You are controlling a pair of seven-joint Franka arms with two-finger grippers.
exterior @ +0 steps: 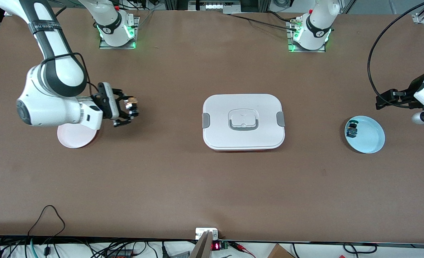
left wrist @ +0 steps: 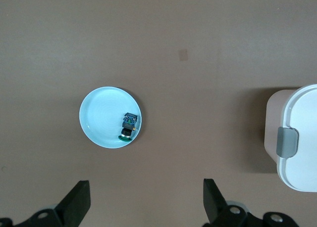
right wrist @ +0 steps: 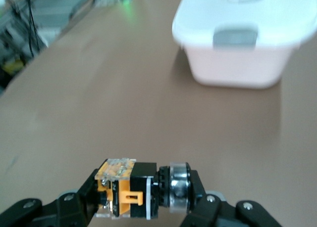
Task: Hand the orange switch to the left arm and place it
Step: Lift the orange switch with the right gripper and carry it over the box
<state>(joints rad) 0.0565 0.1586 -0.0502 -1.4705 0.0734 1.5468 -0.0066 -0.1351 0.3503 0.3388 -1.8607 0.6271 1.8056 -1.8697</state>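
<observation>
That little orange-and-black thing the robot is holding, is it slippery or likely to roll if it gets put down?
The orange switch, clamped in the right hand, looks rigid and probably light, being far smaller than the box. Its blocky body would likely rest flat, though the round metal-ringed end might let it rock. The smooth plastic could be somewhat slippery.

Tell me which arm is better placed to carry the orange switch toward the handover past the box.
Right. The right gripper already holds the orange switch, raised beside the pink plate. The left gripper is open, over the table by the blue plate, with the box between the arms.
</observation>
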